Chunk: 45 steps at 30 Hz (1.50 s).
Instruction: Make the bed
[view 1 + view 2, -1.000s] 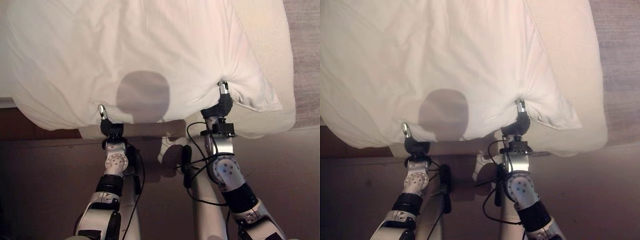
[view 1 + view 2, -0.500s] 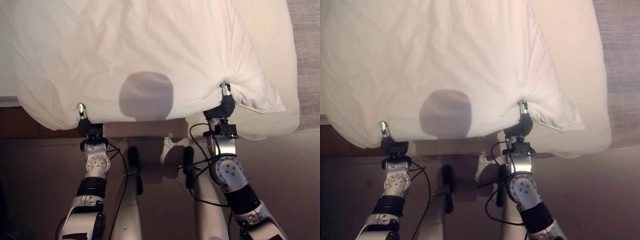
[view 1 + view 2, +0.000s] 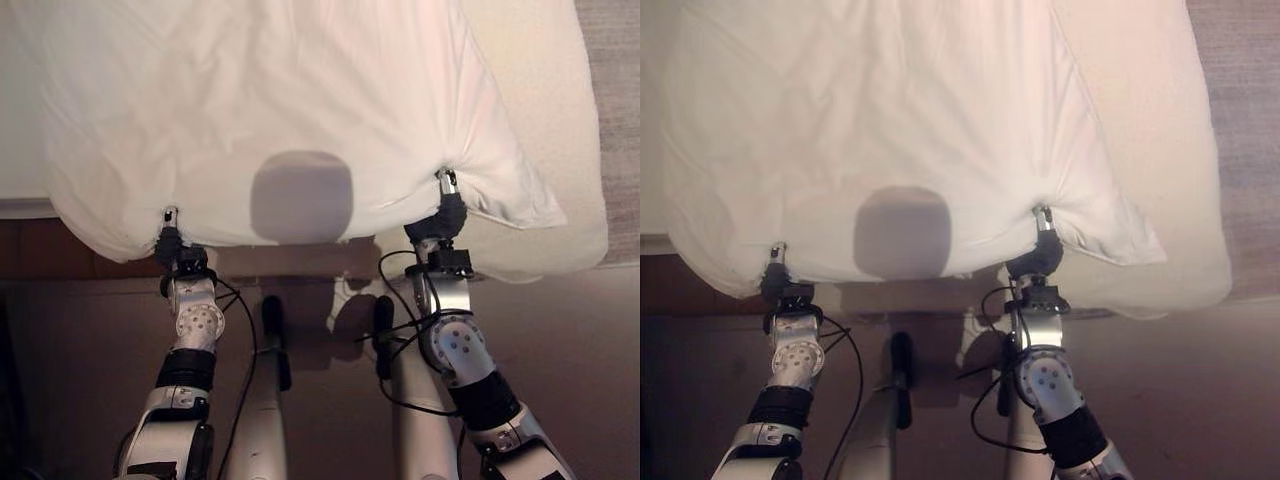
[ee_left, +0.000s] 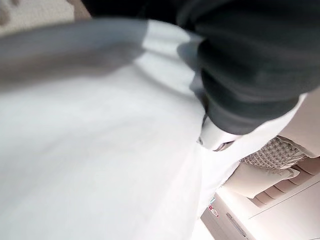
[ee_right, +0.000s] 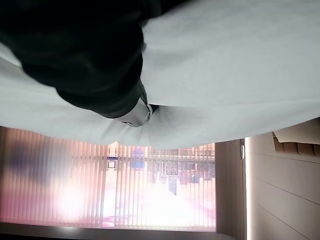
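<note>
At the near edge of the bed [image 3: 560, 255], the left hand [image 3: 168, 236] has shifted outward a little along the hem of the white duvet [image 3: 280, 100] and now sits tucked at its near-left corner, while the right hand [image 3: 447, 205] stays pinched on the near-right part of the hem. Both hands have cloth gathered at their fingers, holding the hem up. Beyond them the duvet spreads fairly smoothly toward the far side, so I judge the spreading nearly settled.
</note>
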### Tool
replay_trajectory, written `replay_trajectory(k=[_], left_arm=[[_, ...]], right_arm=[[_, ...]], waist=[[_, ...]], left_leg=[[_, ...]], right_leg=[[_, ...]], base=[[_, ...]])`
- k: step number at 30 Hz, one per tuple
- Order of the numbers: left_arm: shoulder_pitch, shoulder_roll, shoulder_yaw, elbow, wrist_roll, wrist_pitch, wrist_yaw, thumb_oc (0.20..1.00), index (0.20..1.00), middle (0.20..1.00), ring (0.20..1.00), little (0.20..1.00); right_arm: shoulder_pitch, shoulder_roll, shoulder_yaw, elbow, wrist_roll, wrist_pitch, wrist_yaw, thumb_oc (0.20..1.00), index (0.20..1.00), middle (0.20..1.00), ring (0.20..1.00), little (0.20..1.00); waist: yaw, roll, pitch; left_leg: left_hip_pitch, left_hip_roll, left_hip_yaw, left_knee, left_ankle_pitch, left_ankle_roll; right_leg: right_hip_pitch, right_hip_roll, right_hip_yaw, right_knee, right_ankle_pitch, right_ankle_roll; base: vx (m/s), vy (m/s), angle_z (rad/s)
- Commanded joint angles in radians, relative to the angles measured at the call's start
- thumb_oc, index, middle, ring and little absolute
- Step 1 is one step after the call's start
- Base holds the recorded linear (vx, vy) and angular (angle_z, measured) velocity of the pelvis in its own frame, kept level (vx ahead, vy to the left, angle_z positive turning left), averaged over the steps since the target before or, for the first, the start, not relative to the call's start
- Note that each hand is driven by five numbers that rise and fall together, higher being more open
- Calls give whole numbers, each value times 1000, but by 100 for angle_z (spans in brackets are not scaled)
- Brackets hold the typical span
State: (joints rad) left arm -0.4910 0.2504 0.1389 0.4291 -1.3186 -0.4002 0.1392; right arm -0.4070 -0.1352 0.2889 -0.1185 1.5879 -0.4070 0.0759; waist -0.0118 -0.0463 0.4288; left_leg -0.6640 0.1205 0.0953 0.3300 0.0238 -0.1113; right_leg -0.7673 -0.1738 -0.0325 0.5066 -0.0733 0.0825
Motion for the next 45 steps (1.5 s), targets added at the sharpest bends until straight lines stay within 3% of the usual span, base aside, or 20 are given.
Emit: replay_trajectory(k=[1,4,8,10,12,16,18,20,21,22,25,26,27,28,29,31,33,35,40,45], left_arm=[[42,27,61,-65,49,-81,-24,200,200,200,200,200],[62,14,53,-83,66,-76,-25,200,200,200,200,200],[81,-13,37,-155,86,-91,-39,200,200,200,200,200],[87,-23,47,-176,91,-98,-42,200,200,200,200,200],[113,-32,70,-235,90,-120,-43,200,200,200,200,200],[80,-3,85,-229,68,-169,-25,200,200,200,200,200],[57,6,71,-217,43,-171,-37,200,200,200,200,200],[43,1,41,-208,16,-179,-64,200,200,200,200,200],[43,1,40,-208,16,-180,-64,200,200,200,200,200],[70,-1,24,-230,-1,-170,-96,200,200,200,200,200],[86,-3,11,-243,19,-156,-107,200,200,200,200,200],[55,-3,-32,-244,37,-152,-114,200,200,200,200,200],[50,-7,-41,-249,43,-146,-120,200,200,200,200,200],[50,-7,-41,-250,43,-146,-120,200,200,200,200,200],[71,-21,-54,-253,72,-123,-129,200,200,200,200,200],[77,-27,-57,-258,82,-118,-129,200,200,200,200,200],[101,-44,-85,-243,108,-102,-123,200,200,200,200,200],[125,-56,-104,-240,126,-84,-118,200,200,200,200,200],[182,-86,-116,-269,133,-67,-116,200,200,200,200,200],[203,-134,-147,-285,124,-60,-113,200,200,200,200,200]], right_arm=[[97,-47,-76,-95,-105,-14,37,200,200,200,200,200],[125,-58,-111,-36,-137,-7,17,200,200,200,200,200],[173,-69,-168,57,-173,0,-14,200,200,200,200,200],[189,-70,-183,69,-178,7,-12,200,200,200,200,200],[211,-92,-212,138,-213,8,-28,200,200,200,200,200],[194,-115,-238,177,-309,-20,-89,200,200,200,200,200],[196,-119,-237,173,-320,-26,-91,200,200,200,200,200],[202,-112,-241,183,-325,-19,-91,200,200,200,200,200],[202,-111,-241,183,-325,-19,-91,200,200,200,200,200],[206,-105,-239,212,-347,-7,-79,200,200,200,200,200],[204,-85,-234,237,-339,-5,-62,200,200,200,200,200],[205,-82,-209,266,-354,2,-46,200,200,200,200,200],[203,-76,-207,294,-335,5,-31,200,200,200,200,200],[201,-76,-208,296,-334,5,-28,200,200,200,200,200],[200,-59,-199,328,-312,3,-12,200,200,200,200,200],[207,-58,-199,338,-313,6,-6,200,200,200,200,200],[226,-60,-191,363,-321,4,10,200,200,200,200,200],[242,-63,-198,377,-313,2,16,200,200,200,200,200],[281,-86,-204,385,-346,24,18,200,200,200,200,200],[287,-118,-220,410,-381,40,1,200,200,200,200,200]], waist=[[-46,71,-79],[-48,80,-85],[-34,64,-60],[-29,55,-58],[-29,35,-66],[-13,23,-71],[-21,17,-66],[-25,2,-60],[-25,0,-61],[-19,-6,-68],[-4,-5,-86],[-22,-4,-86],[-22,-5,-82],[-23,-6,-82],[-15,-25,-70],[-19,-32,-70],[-28,-39,-72],[-35,-29,-81],[-37,7,-96],[-38,29,-79]], left_leg=[[18,-26,-16,-44,13,23],[68,-26,-26,-67,24,18],[93,-31,-73,23,95,-47],[93,-42,-90,28,109,-53],[172,28,-124,-141,111,-26],[214,109,-218,-327,188,-31],[205,86,-190,-230,123,-20],[146,-14,-171,-42,-6,7],[139,-17,-170,-36,-5,10],[97,-74,-126,51,-78,55],[86,-96,-90,77,-111,84],[100,-131,-80,53,-102,100],[122,-144,-78,26,-97,101],[121,-145,-77,22,-92,101],[170,-166,-57,-39,-81,103],[188,-180,-59,-71,-68,106],[238,-225,-60,-147,-39,112],[264,-247,-76,-184,-27,119],[267,-276,-82,-166,-35,125],[176,-238,-15,74,-22,45]], right_leg=[[60,42,-4,-123,56,39],[105,53,-6,-125,36,31],[223,57,-22,-159,7,8],[236,55,-25,-166,13,5],[269,62,-24,-167,-8,16],[268,35,41,-169,8,58],[286,-18,65,-193,36,86],[333,-125,99,-296,187,127],[331,-128,100,-303,194,129],[339,-211,97,-416,374,131],[355,-233,30,-478,388,111],[342,-122,55,-397,252,72],[326,-72,52,-377,192,59],[322,-73,53,-374,193,58],[295,36,-16,-341,138,40],[294,63,-15,-335,126,38],[277,197,23,-320,116,27],[272,243,55,-336,123,18],[297,229,52,-365,131,9],[370,179,0,-401,128,-17]], base=[[37,-69,-12],[56,-121,-8],[43,-129,11],[36,-33,19],[120,90,20],[81,374,8],[67,593,5],[63,578,-8],[101,743,2],[51,517,4],[103,716,-44],[34,479,-83],[34,474,-61],[18,323,-8],[7,249,-6],[25,170,-9],[94,117,6],[111,55,3],[58,-31,22],[-9,-168,32]])
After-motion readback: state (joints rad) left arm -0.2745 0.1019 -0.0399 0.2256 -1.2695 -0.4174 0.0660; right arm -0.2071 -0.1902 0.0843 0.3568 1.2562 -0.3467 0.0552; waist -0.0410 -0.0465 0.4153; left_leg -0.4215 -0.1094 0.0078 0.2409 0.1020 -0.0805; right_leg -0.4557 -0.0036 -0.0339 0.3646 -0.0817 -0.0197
